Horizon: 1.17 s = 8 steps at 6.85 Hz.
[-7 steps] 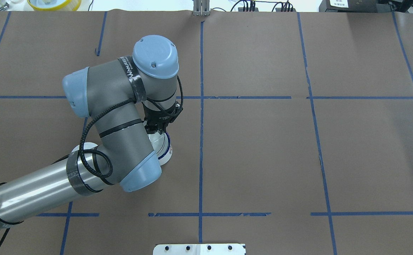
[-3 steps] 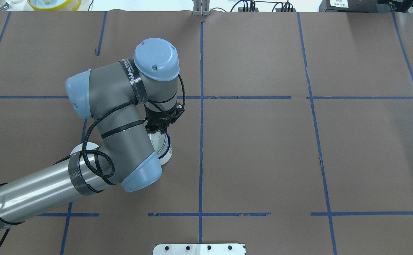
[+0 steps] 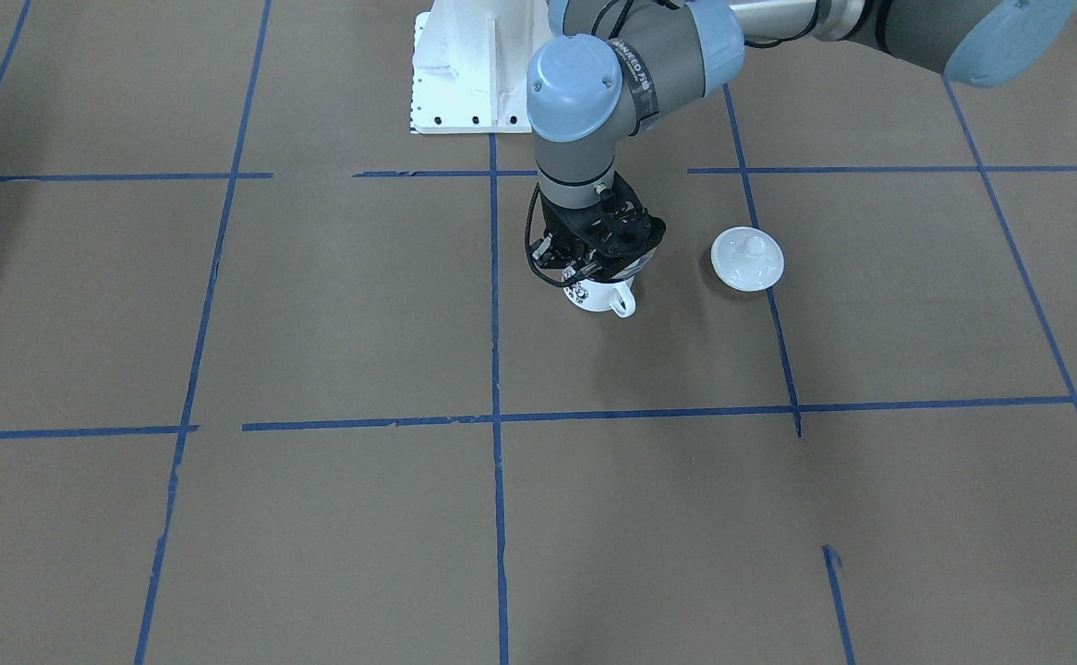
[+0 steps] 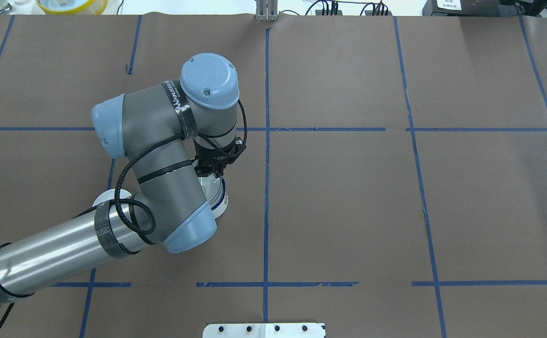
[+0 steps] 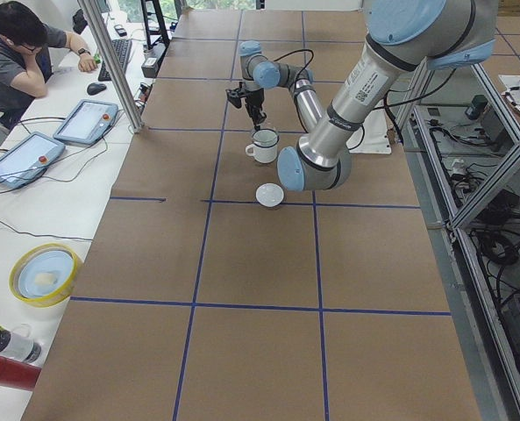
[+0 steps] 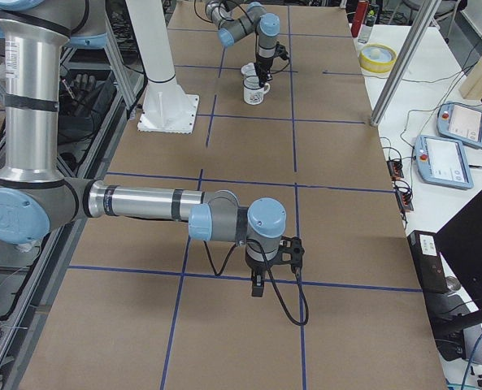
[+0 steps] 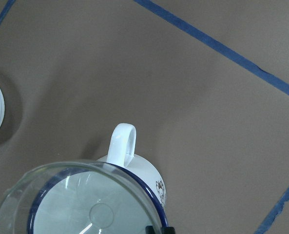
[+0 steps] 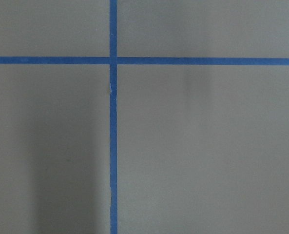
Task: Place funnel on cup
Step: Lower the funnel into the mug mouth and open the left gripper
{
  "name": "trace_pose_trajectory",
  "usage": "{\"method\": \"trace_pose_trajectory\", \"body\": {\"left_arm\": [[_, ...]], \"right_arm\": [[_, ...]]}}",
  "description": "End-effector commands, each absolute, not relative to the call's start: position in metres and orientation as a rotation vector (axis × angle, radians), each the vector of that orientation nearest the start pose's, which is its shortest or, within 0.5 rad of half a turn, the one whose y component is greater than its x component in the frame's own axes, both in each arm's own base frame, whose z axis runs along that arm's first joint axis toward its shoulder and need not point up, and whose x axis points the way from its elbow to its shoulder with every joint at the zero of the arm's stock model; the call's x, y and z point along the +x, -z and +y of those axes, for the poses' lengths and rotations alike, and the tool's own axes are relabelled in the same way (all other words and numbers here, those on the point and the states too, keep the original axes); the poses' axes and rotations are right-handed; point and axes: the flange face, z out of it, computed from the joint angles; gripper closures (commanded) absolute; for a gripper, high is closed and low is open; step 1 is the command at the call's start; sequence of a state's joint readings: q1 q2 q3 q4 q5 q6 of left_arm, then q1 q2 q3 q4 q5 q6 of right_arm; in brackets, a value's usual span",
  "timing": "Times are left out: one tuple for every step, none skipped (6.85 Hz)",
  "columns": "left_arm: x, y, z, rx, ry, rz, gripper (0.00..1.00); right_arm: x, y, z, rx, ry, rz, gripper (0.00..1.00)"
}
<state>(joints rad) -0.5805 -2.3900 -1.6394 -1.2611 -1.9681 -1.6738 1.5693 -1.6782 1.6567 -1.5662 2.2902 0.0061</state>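
We judge the task nearly done: the funnel (image 7: 81,202) lies over the mouth of the cup (image 7: 140,171) on the tabletop's (image 4: 348,211) left half, with the left pincer (image 4: 209,172) close above it (whether gripping or released we cannot tell), and only the retreat left.

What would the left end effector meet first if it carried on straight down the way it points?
Most likely the transparent plastic funnel over the white, blue-rimmed enamel mug; the left end effector points down at it.
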Motion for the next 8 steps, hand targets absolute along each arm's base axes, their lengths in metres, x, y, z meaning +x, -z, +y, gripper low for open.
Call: {"method": "trace_pose_trajectory", "body": {"left_arm": [[0.529,-0.176,-0.460,-0.246,0.543,0.645,0.76],[0.532,-0.175,-0.456,-0.247,0.536,0.647,0.54],[0.532,-0.173,-0.457,-0.244,0.533,0.658,0.33],[0.531,-0.173,-0.457,-0.234,0.535,0.660,0.00],[0.522,-0.167,-0.454,-0.219,0.511,0.676,0.00],[0.494,-0.158,-0.453,-0.171,0.442,0.723,0.00],[0.438,-0.158,-0.452,-0.105,0.405,0.787,0.00],[0.370,-0.160,-0.447,0.001,0.312,0.851,0.00]], "right_arm": [[0.067,-0.670,-0.445,-0.019,-0.010,-0.719,0.00],[0.067,-0.670,-0.445,-0.019,-0.010,-0.719,0.00],[0.067,-0.670,-0.445,-0.019,-0.010,-0.719,0.00],[0.067,-0.670,-0.445,-0.019,-0.010,-0.719,0.00],[0.067,-0.670,-0.445,-0.019,-0.010,-0.719,0.00],[0.067,-0.670,-0.445,-0.019,-0.010,-0.719,0.00],[0.067,-0.670,-0.445,-0.019,-0.010,-0.719,0.00],[0.067,-0.670,-0.445,-0.019,-0.010,-0.719,0.00]]}}
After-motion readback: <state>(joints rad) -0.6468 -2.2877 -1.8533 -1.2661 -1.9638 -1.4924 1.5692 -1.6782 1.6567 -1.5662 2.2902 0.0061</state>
